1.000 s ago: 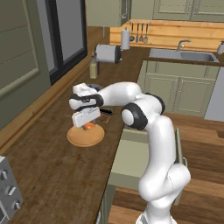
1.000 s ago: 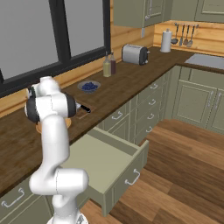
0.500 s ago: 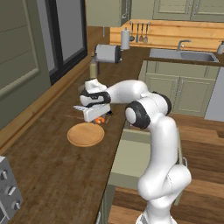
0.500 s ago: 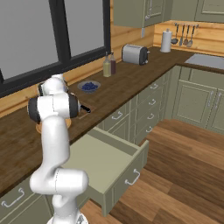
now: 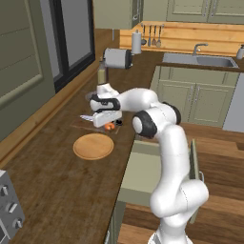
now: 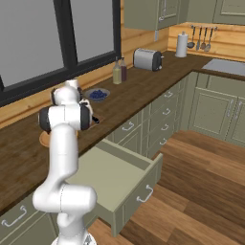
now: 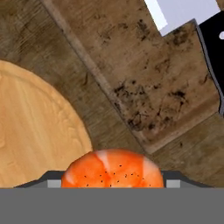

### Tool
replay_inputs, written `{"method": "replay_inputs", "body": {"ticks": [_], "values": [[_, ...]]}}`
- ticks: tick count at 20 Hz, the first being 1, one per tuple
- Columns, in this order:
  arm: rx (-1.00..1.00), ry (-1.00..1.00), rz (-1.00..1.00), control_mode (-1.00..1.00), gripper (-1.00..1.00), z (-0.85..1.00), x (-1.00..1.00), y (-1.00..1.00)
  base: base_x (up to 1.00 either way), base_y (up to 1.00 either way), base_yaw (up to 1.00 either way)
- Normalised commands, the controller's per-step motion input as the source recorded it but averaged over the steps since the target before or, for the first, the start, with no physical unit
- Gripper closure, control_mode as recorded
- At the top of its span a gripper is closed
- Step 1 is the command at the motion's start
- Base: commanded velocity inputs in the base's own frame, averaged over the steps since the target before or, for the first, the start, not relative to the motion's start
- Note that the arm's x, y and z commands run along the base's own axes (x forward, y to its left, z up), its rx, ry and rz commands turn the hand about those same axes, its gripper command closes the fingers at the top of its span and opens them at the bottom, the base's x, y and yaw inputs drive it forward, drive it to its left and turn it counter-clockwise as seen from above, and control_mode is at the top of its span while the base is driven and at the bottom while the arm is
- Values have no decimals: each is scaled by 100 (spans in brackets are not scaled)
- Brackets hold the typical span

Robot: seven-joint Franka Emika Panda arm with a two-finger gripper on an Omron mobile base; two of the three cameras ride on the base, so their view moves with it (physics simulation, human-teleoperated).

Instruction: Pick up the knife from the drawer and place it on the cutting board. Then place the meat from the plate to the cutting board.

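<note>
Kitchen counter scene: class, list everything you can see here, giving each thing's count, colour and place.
Plate: one, tan, on the counter near its front edge.
Cutting board: one, dark brown, beside the plate.
Knife: one, silver blade, black handle, on the cutting board.
Meat: one, orange-red, held in the gripper above the counter.
Drawer: one, olive green, pulled open.
Toaster: one, silver, far along the counter.
Bowl: one, grey, blue items inside, by the window.
Bottles: two, near the bowl.
Gripper: one, white, shut on the meat.
</note>
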Motion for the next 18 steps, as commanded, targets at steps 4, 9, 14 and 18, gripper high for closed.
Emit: {"method": "replay_inputs", "body": {"ticks": [4, 9, 14, 18], "values": [[0, 0, -1, -100, 100, -17, 50, 0, 0, 0, 0], [0, 0, 0, -100, 100, -37, 19, -14, 0, 0, 0], [0, 0, 0, -100, 100, -38, 7, -21, 0, 0, 0], [0, 0, 0, -100, -100, -19, 10, -6, 0, 0, 0]]}}
